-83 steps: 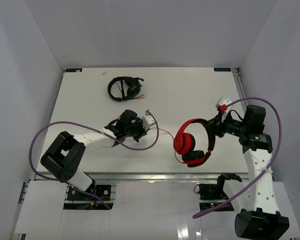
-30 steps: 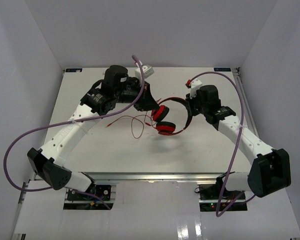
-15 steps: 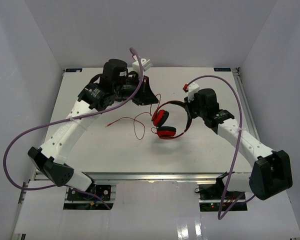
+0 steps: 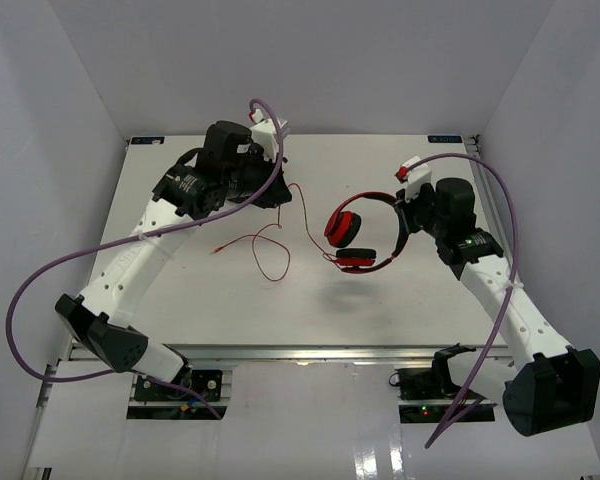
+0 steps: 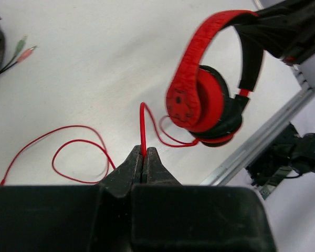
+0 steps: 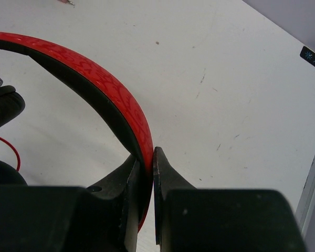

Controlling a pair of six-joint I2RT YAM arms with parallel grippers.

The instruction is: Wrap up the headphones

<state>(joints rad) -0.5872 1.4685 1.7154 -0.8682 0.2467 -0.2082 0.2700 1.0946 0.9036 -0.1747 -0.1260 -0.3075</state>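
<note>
Holding the red headphones [image 4: 360,237] lifted above the tabletop [image 4: 380,170], right of centre, my right gripper [image 6: 146,157] was clamped on the headband [image 6: 84,71] and my left gripper [image 5: 145,153] pinched the thin red cable [image 5: 143,123]. Pulling them further apart could have slipped the cable free or strained it at the ear cup [image 5: 199,102]. Since half a second earlier, the headphones had moved right, away from my left gripper.
</note>
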